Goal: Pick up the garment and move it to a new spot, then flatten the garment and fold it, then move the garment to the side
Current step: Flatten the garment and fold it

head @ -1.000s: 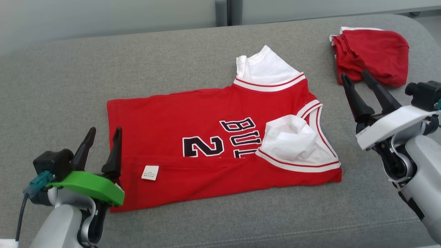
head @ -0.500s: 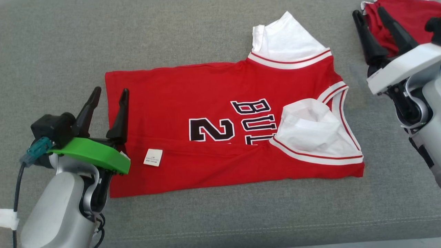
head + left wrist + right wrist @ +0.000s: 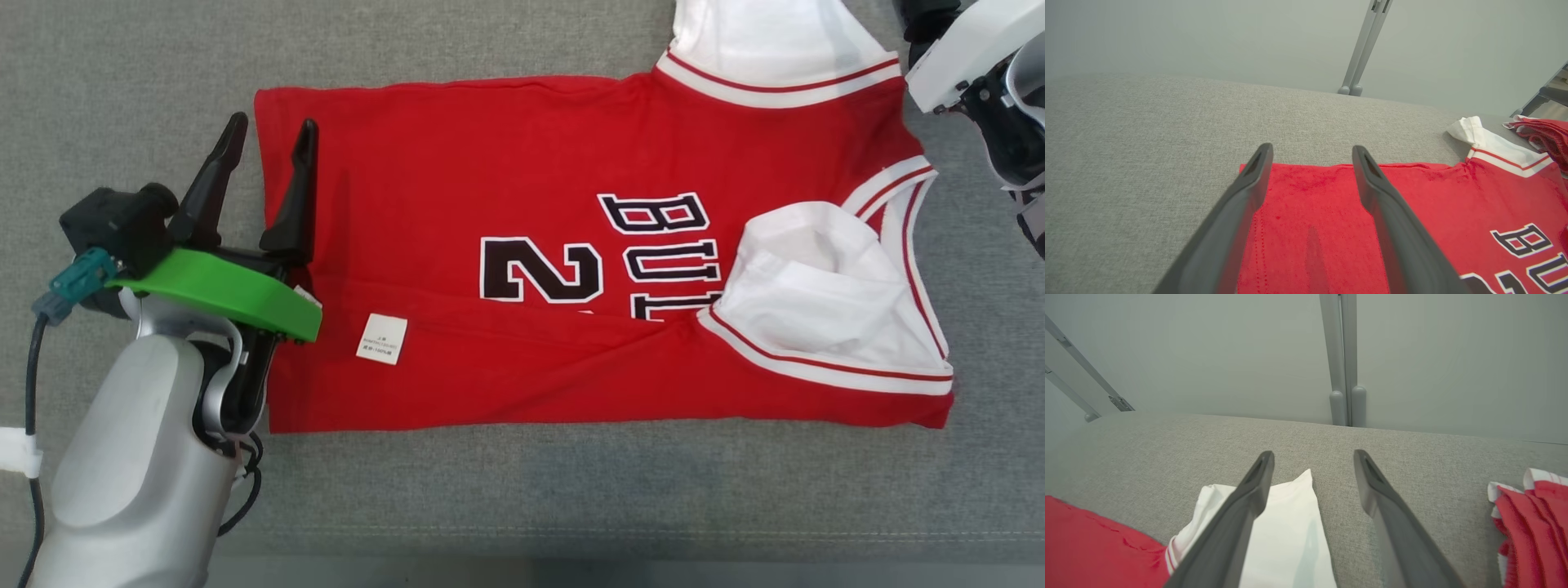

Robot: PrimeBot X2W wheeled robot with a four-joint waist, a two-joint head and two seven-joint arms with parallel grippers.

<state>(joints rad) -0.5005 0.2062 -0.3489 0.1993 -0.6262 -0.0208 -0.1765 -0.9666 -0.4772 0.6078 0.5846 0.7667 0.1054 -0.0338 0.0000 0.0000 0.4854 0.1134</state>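
The red jersey (image 3: 522,269) lies on the grey cushion (image 3: 122,82), long axis left to right. The left pincer (image 3: 273,122), apart, hovers at its hem (image 3: 277,400); the right pincer (image 3: 1313,454), also apart, above its white sleeve (image 3: 1290,539).

Grey fabric cushion (image 3: 490,506), red jersey (image 3: 490,163) lying on it, second red garment (image 3: 1535,522) bunched nearby

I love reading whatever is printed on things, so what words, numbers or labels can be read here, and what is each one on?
"BUL": black letters edged in white on the red jersey, lying sideways; the rest of the word is hidden under folded cloth.
"2": a big black number beside them on the same jersey.
The white tag on the folded-up flap: print too small to read.
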